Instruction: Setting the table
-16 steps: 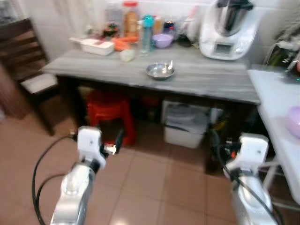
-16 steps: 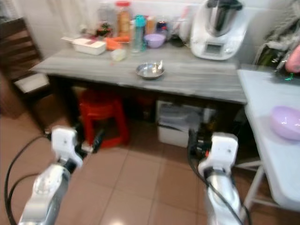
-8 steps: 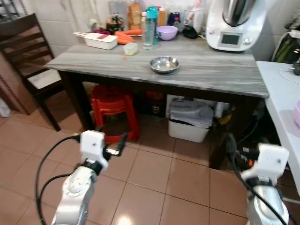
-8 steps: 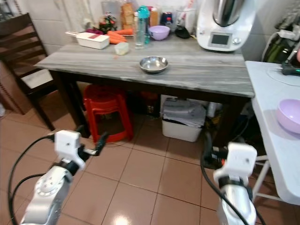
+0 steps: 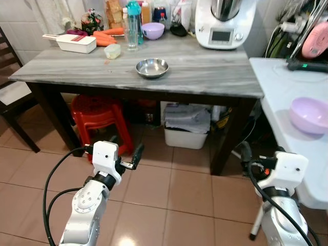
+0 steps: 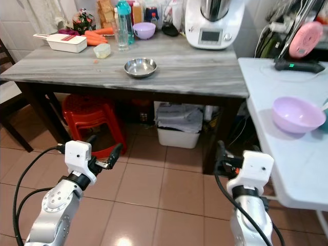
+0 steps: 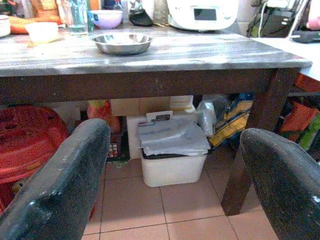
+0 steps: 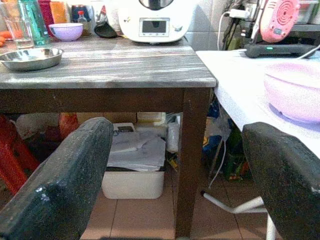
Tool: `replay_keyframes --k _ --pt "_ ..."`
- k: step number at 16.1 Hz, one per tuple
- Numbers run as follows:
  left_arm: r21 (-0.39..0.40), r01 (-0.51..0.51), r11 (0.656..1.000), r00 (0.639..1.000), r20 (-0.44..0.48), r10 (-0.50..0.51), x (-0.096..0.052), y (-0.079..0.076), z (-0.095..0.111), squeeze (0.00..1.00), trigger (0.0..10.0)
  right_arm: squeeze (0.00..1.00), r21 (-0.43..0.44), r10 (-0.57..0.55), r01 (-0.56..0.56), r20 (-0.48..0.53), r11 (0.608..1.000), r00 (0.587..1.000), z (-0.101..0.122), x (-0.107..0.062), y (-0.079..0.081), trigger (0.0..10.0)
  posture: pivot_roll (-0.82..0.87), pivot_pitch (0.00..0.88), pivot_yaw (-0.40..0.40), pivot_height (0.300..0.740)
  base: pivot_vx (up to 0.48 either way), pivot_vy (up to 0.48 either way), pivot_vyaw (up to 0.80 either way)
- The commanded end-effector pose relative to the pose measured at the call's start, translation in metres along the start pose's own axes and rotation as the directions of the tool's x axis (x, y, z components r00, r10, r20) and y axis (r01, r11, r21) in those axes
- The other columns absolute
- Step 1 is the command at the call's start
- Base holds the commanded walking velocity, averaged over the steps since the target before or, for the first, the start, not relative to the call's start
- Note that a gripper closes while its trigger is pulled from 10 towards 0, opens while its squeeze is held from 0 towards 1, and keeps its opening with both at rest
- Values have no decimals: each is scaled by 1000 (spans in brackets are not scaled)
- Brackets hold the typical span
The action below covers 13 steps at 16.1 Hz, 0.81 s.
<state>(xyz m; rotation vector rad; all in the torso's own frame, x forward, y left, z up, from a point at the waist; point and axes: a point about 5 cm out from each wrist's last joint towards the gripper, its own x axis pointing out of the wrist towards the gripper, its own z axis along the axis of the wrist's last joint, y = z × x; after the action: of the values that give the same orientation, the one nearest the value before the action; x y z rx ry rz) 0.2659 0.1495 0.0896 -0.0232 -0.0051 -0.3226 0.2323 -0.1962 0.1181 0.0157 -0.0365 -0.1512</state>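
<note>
Grey wooden surface (image 5: 205, 77) now fills the upper view with the white surface (image 5: 287, 97) and its purple bowl (image 5: 309, 114) to its right, so the whole picture has swung rightward since a second ago: the camera turned, while the steel bowl (image 5: 152, 67) sits mid-surface as before. That suggests the robot is lining up on the dishes, with nothing picked up yet. Both the left hand (image 7: 165, 180) and the right hand (image 8: 170, 180) are in front of the surface edge, spread wide and empty, held much as earlier.

A grey wooden table (image 5: 205, 77) holds a steel bowl (image 5: 152, 67), carrots (image 5: 106, 37), a white food processor (image 5: 221, 23) and bottles; a white side table (image 5: 287, 92) carries a lilac bowl (image 5: 309, 114).
</note>
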Motion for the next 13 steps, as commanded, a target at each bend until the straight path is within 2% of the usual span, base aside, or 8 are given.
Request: replay_keyframes --k 1,3,5,7,8,9,13 --pt "6 -3 1000 1000 -8 3 0 2 0 0 10000 0 -3 8 -8 -30 1000 1000 -4 2 3 10000 -3 0 17 740 0 -405 0" --pt "8 -2 1000 1000 -9 2 0 2 0 0 10000 0 1 40 -40 -41 999 998 -6 3 9 10000 -1 0 16 740 0 -411 0" --pt "9 1 1000 1000 -8 -1 0 2 0 0 10000 0 -20 56 -57 -11 998 998 -4 5 12 10000 -1 0 16 740 0 -358 0" --pt "9 3 1000 1000 -8 -3 0 2 0 0 10000 0 21 52 -53 15 998 999 -3 4 13 10000 -1 0 16 740 0 -428 0" --pt "9 6 1000 1000 -7 -6 0 1 1 0 10000 0 10 53 -54 12 999 998 -2 4 12 10000 -5 0 16 740 0 -428 0" --pt "7 10 1000 1000 -6 -10 0 -1 0 0 10000 0 58 54 -53 -16 997 998 -2 5 13 10000 -8 0 18 740 0 -424 0" --pt "3 17 1000 1000 -1 -17 4 -4 2 0 10000 0 53 56 -55 -16 997 998 -3 7 13 10000 -12 0 20 740 0 -426 0"
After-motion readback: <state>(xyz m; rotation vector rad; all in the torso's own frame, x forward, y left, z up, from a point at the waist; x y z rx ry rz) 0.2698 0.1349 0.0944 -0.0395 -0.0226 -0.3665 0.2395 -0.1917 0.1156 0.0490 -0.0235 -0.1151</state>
